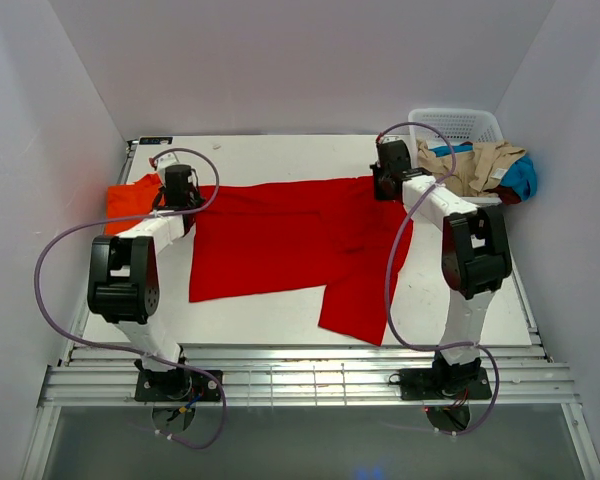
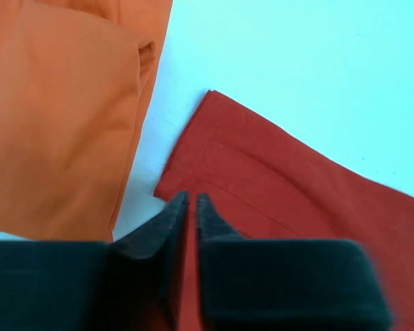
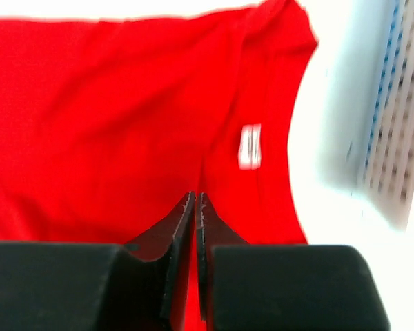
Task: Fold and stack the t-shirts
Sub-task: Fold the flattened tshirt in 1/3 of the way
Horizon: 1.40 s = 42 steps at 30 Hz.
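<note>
The red shirt (image 1: 280,245) lies spread across the middle of the table (image 1: 280,150), one sleeve hanging toward the near edge. The orange shirt (image 1: 130,200) sits bunched at the far left, just beside the red one's left end. Both are thin, limp and light. They will sag and crease wherever they are not supported, and a single pinch would likely drag the rest along. The best holds are probably doubled seams: hem corners, the shoulder line, or the collar (image 3: 283,117). The left gripper (image 2: 191,200) hovers above the stitched corner of the red shirt with its jaws drawn nearly together. A sliver of red shows in the slit, but it is not yet pinching that edge. The right gripper (image 3: 195,196) is pressed together above the red cloth just short of the collar, near the basket (image 1: 460,122). The only marking is a small white tag (image 3: 250,146) inside the neckline, and its print is too blurred to read.
</note>
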Available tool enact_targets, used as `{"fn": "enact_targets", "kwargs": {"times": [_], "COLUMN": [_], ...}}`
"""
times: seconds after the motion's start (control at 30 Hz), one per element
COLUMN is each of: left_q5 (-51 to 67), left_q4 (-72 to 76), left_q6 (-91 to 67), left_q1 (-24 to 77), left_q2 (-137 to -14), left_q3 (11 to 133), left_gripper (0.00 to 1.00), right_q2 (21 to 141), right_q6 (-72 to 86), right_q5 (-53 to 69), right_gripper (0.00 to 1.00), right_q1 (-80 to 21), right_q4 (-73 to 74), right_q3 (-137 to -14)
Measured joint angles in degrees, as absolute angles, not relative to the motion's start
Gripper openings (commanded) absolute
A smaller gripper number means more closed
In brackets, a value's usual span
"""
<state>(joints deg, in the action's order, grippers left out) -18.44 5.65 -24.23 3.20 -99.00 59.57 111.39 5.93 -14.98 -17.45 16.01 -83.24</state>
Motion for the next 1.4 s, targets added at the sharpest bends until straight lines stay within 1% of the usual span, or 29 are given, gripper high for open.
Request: {"fn": "enact_targets", "kwargs": {"times": [0.03, 0.1, 0.3, 0.43, 0.6, 0.67, 0.7, 0.73, 0.8, 0.97, 1.17, 1.4], "left_q5": [-18.4, -18.4, -17.8, -17.8, -18.2, -18.2, -18.3, -18.3, -18.4, -18.4, -18.2, -18.0], "left_q4": [5.8, 5.7, 6.2, 6.6, 7.0, 7.4, 7.6, 7.7, 7.8, 7.9, 6.5, 6.0], "left_q6": [-24.3, -24.1, -24.0, -23.7, -23.1, -22.9, -22.7, -22.6, -22.5, -22.5, -22.5, -22.5], "left_q1": [3.1, 3.1, 3.1, 3.1, 3.1, 3.1, 3.1, 3.1, 3.1, 3.1, 3.1, 3.0], "left_q2": [-100.1, -102.3, -108.9, -111.3, -112.0, -112.1, -112.2, -112.3, -112.4, -114.0, -117.1, -117.3], "left_q3": [60.1, 61.4, 65.6, 67.5, 68.4, 68.8, 69.0, 69.3, 69.8, 71.3, 73.3, 73.3], "left_gripper": [0.14, 0.13, 0.11, 0.11, 0.11, 0.11, 0.11, 0.11, 0.11, 0.12, 0.12, 0.12], "right_q2": [112.5, 115.3, 124.3, 127.9, 128.1, 128.0, 127.9, 127.7, 127.3, 126.7, 126.7, 127.3], "right_q6": [5.8, 5.8, 5.5, 5.3, 4.8, 4.5, 4.4, 4.4, 4.0, 3.9, 3.9, 3.9], "right_q5": [-14.3, -12.5, -7.7, -4.8, -2.7, -2.3, -2.1, -1.9, -1.5, -1.2, -0.6, 1.5], "right_gripper": [0.08, 0.08, 0.08, 0.08, 0.09, 0.13, 0.18, 0.21, 0.24, 0.28, 0.3, 0.31], "right_q1": [-16.9, -15.5, -11.4, -9.5, -9.0, -9.1, -9.1, -9.1, -9.1, -9.0, -8.7, -8.2], "right_q4": [15.6, 15.2, 14.6, 14.2, 11.9, 11.1, 10.8, 10.6, 10.3, 10.2, 10.4, 10.4], "right_q3": [-84.3, -87.0, -94.2, -97.0, -97.1, -97.1, -97.1, -97.1, -97.1, -97.6, -98.8, -98.9]}}
